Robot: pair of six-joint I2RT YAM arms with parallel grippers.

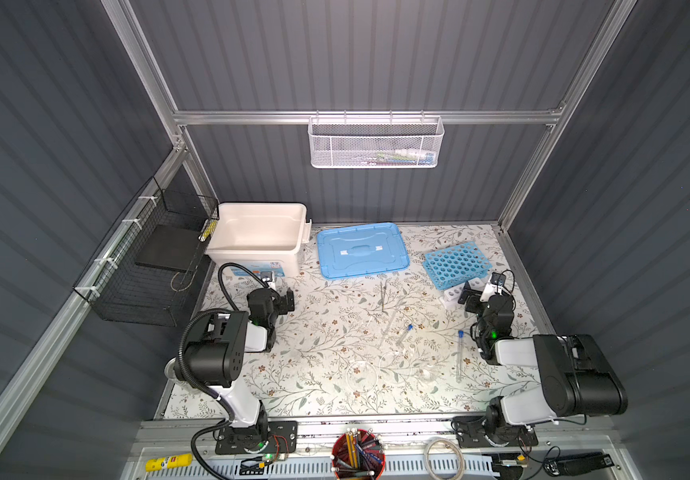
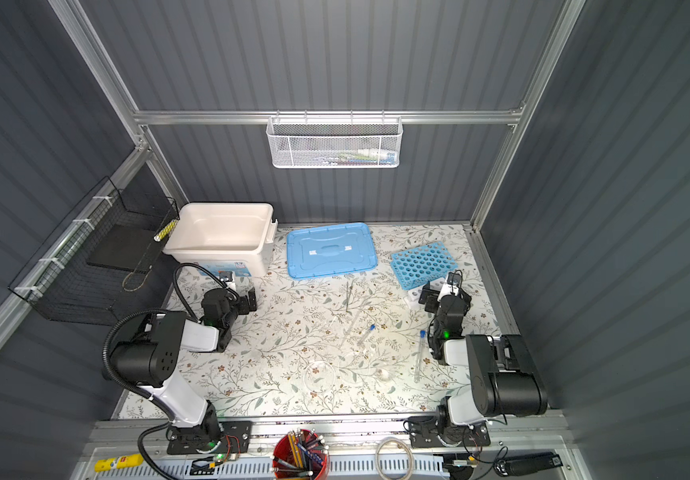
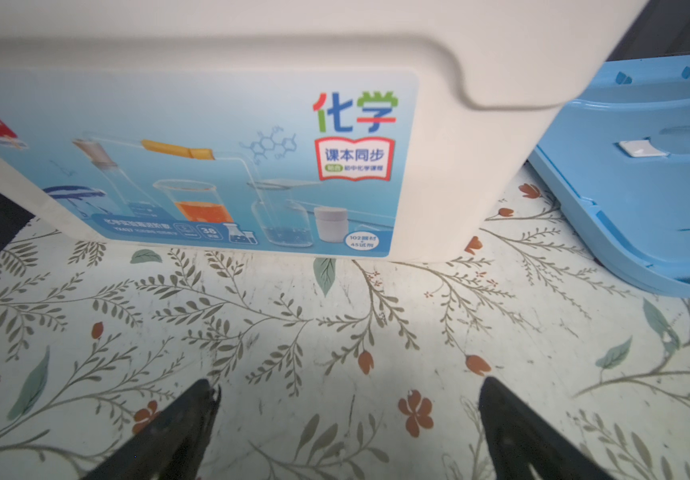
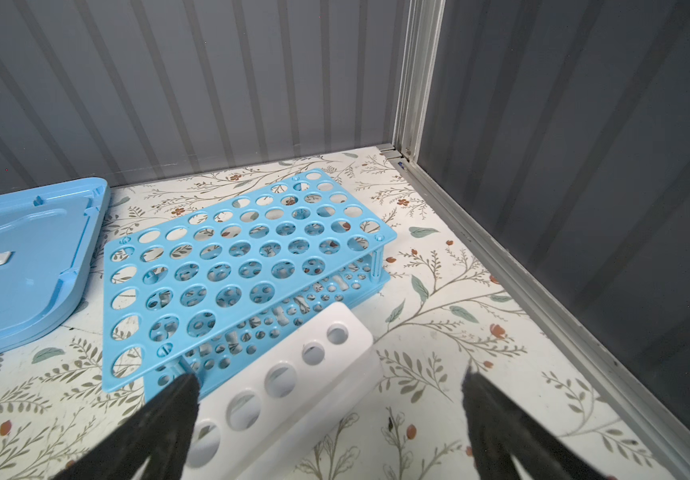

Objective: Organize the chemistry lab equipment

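at the back of the surface (image 1: 314, 332), left to right: the box (image 1: 251, 252), the lid (image 1: 362, 249), the tube rack (image 1: 457, 264), with a small rack (image 1: 453, 294) just in front of it. the tweezers (image 1: 383, 297) lie in front of the lid. nearer the front lies a test tube (image 1: 404, 336), a second tube (image 1: 459, 353) well to its right. two dishes (image 1: 362, 376) (image 1: 395, 365) and a vessel (image 1: 426, 374) sit in front, side by side.

The left arm (image 1: 214, 357) and right arm (image 1: 576, 374) match: boxy black joint housings joined by smooth white links, each on a black base plate (image 1: 256, 436) with what look like screws at its corners. A ribbed black hose (image 1: 181, 357) loops along the left arm, thin black cables (image 1: 514, 280) trail the right, and a green light (image 1: 492, 333) glows on each. The left gripper (image 3: 347, 384) and right gripper (image 4: 330, 377) have tapered black fingers (image 3: 168, 432).
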